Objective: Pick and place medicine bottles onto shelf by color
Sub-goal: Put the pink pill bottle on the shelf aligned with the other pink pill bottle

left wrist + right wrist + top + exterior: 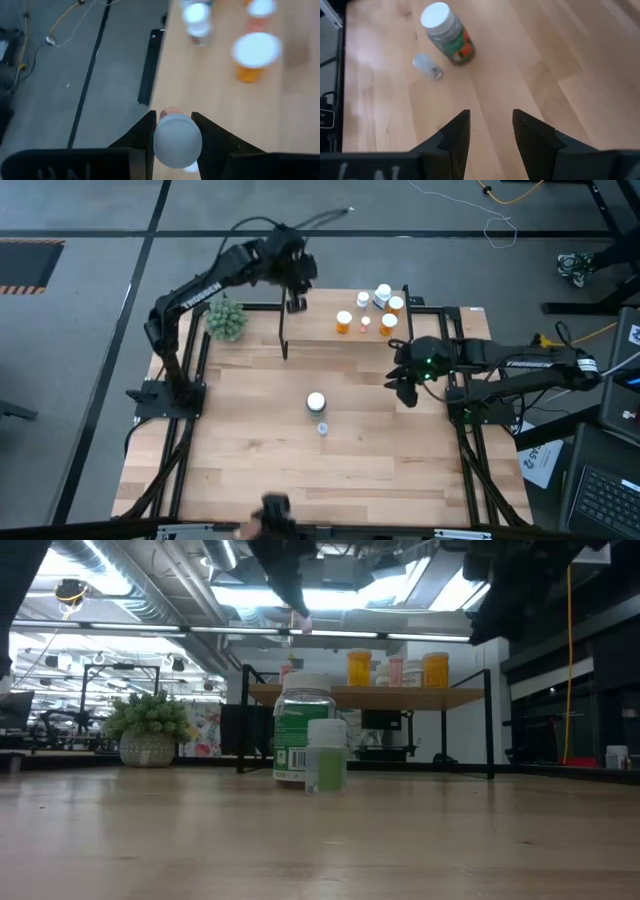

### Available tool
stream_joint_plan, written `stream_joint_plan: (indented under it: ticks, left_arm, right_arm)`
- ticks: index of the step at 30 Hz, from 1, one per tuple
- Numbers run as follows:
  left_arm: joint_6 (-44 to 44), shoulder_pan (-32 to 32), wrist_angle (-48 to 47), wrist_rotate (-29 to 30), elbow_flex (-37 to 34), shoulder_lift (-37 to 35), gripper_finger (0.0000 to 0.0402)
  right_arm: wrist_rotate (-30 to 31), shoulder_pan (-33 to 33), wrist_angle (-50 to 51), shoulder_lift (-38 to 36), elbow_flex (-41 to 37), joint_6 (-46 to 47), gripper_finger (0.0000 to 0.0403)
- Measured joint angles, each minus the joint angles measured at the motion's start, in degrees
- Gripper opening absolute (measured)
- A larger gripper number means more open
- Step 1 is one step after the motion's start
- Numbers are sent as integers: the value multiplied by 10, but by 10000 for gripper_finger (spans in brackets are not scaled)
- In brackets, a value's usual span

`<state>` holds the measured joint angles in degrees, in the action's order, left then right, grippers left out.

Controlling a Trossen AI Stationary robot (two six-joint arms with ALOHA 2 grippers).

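The left gripper (175,135) hangs over the shelf's (320,320) far-left end, fingers clamped on a small white-capped bottle (176,141). Mid-table stand a large green bottle (316,402) and a small one (322,428) just nearer. Several bottles (375,310) sit on the shelf's right half. The right gripper (490,130) waits at the right — fingers apart, holding nothing.

wooden table (380,470) bearing a large green bottle (316,403) beside a small green bottle (322,428), a leafy plant ball (227,319) near the left edge, and the shelf (330,326), whose top carries clustered orange bottles (344,322) and white bottles (383,295).
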<state>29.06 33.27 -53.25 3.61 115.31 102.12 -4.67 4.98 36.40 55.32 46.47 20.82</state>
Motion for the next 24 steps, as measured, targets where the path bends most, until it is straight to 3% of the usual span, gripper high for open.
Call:
stream_joint_plan:
  ticks: [5, 9, 24]
  left_arm:
    - [-42, 71, 22, -33, 0, 20, 91]
    - [-91, 107, 10, -53, -1, 41, 92]
    - [-125, 126, -43, -57, 0, 98, 92]
  right_arm:
    - [0, -17, -93, 1, -50, 16, 152]
    - [0, -24, -112, 1, -67, 31, 152]
    - [0, -50, -110, 1, -67, 43, 152]
